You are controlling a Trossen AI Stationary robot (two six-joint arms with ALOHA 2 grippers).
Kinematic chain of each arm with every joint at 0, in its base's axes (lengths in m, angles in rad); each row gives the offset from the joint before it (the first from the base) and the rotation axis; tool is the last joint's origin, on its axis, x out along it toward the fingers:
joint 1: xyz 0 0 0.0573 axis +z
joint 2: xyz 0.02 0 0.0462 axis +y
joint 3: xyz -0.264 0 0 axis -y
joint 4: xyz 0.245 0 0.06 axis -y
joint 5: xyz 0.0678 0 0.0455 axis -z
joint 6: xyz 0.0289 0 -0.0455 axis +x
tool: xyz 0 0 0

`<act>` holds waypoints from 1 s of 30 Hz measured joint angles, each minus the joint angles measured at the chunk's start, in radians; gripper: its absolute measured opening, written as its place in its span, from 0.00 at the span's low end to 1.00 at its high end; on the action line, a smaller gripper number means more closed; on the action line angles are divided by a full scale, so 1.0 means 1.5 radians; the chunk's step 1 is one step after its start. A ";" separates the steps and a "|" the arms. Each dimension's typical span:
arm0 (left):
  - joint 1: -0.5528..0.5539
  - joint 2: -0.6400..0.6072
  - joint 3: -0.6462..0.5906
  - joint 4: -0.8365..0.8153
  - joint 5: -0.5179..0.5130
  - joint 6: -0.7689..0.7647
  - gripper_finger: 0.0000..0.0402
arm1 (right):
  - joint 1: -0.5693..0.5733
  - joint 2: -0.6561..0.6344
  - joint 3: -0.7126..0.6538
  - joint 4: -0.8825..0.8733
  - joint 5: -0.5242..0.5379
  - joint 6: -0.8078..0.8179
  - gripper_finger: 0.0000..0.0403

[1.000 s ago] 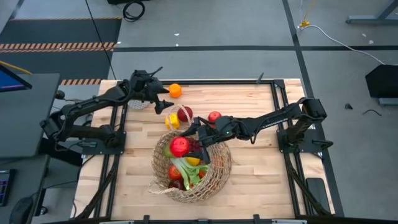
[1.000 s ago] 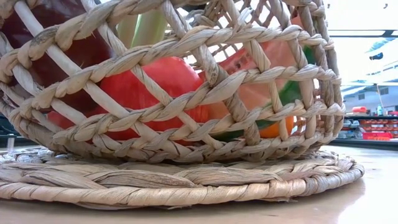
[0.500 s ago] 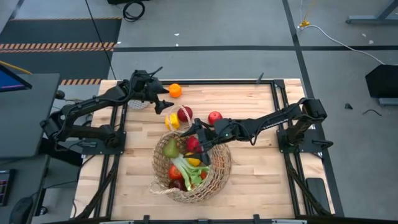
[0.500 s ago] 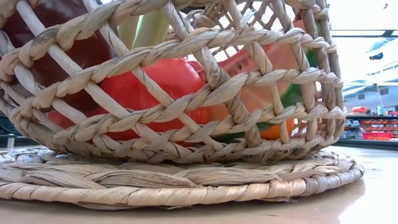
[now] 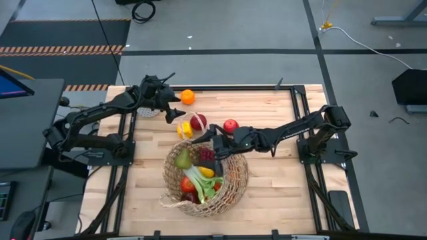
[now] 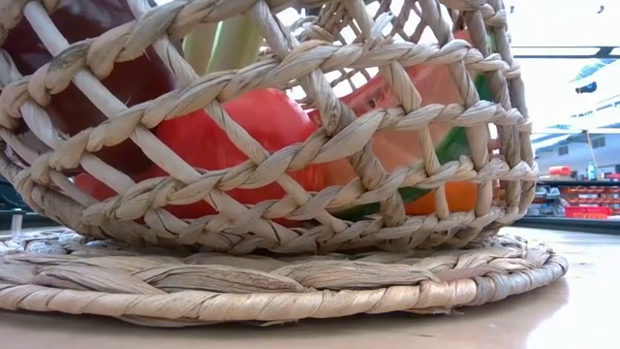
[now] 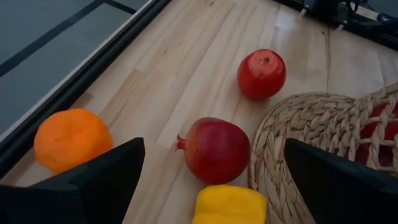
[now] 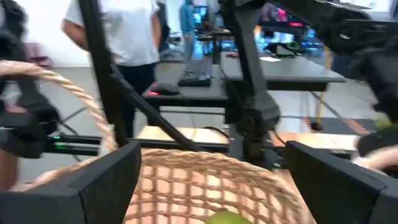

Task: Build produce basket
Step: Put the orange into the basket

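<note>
Pomegranate (image 7: 215, 149), yellow pepper (image 7: 229, 204) crowd basket (image 5: 235, 179) rim; right end effector (image 5: 205, 138) released above, left end effector (image 5: 175, 105) spread.

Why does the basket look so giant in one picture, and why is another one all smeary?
In the low view the basket sits right against the lens, so its weave fills the frame, and the window behind glares white. In the right wrist view everything is blurred: the basket rim and the person in the room behind. The left wrist view is crisp: pomegranate, orange.

Tan wicker basket (image 5: 230, 183) upright, holding pear (image 5: 182, 159), leek (image 5: 197, 181); orange (image 5: 188, 97) outside.
</note>
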 joint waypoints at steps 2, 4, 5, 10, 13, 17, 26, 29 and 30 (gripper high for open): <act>0.000 0.000 0.000 -0.001 0.000 0.000 0.98 | -0.004 0.000 0.000 -0.006 0.018 0.000 0.99; 0.000 0.000 0.000 -0.007 -0.001 0.000 0.98 | -0.009 0.000 0.000 -0.007 0.028 -0.008 0.99; 0.000 0.001 0.000 -0.011 -0.003 0.000 0.98 | -0.012 -0.002 0.000 -0.002 0.031 -0.018 0.99; 0.000 0.002 0.000 -0.068 -0.006 -0.020 0.98 | -0.036 -0.064 0.038 -0.075 0.048 -0.071 0.99; 0.000 0.002 0.000 -0.068 -0.026 -0.020 0.98 | -0.053 -0.101 0.058 -0.118 0.082 -0.115 0.99; 0.006 0.002 0.000 -0.069 -0.091 -0.023 0.98 | -0.087 -0.137 0.080 -0.179 0.165 -0.147 0.99; 0.032 0.002 0.000 -0.080 -0.082 -0.025 0.98 | -0.247 -0.129 0.086 -0.362 0.260 -0.092 0.99; 0.032 0.002 0.000 -0.070 -0.080 -0.018 0.98 | -0.295 -0.116 0.087 -0.376 0.233 -0.086 0.99; 0.032 0.002 0.000 -0.066 -0.079 -0.018 0.98 | -0.309 -0.115 0.086 -0.387 0.221 -0.083 0.99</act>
